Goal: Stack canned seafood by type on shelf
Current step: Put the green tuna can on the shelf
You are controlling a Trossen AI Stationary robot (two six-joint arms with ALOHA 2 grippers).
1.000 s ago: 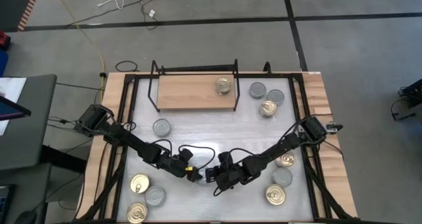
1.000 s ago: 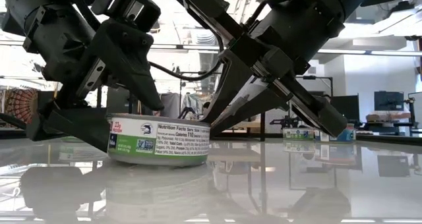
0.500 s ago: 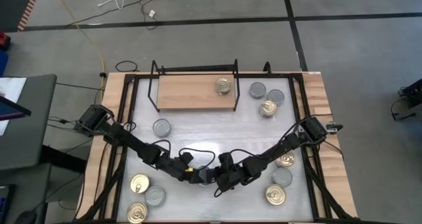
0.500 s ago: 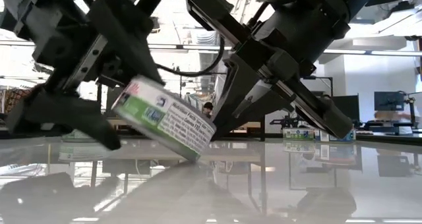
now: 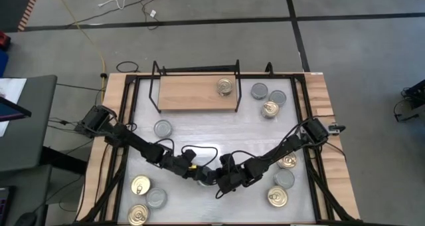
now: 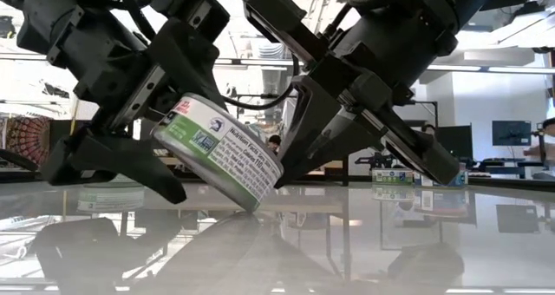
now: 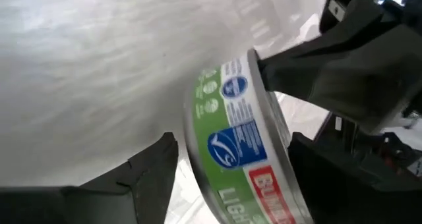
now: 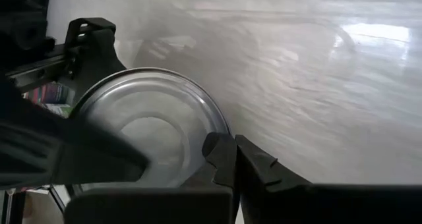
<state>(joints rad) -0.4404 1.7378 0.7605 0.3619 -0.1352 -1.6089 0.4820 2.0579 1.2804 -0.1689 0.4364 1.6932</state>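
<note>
Up on the shelf (image 5: 192, 93), at the far side of the white tabletop (image 5: 199, 129), only one gold-topped can (image 5: 226, 87) stands, near the board's right end; the rest of the wooden board is bare. Just off that right end sit two grey-topped cans (image 5: 259, 90) (image 5: 277, 97) with another gold-topped can (image 5: 269, 109) beside them. A single grey can (image 5: 163, 128) lies on the table in front of the shelf's left half. At the near left corner are two gold cans (image 5: 141, 185) (image 5: 137, 215) and a grey one (image 5: 157, 198); at the near right, a gold can (image 5: 287, 161) partly under the right arm, a grey can (image 5: 284, 179) and a gold can (image 5: 277, 197). Between these groups, at the table's near middle, the left gripper (image 6: 156, 152) has its fingers spread around a green-and-white labelled can (image 6: 221, 154), closing but not yet pinching it; the can is tilted, its lower edge close to or touching the table. The right gripper (image 6: 299, 160) has its jaws pressed together, and its tip meets the raised edge of that same can, whose plain silver face (image 8: 148, 128) shows in the right wrist view. The two arms crowd this spot from either side.
</note>
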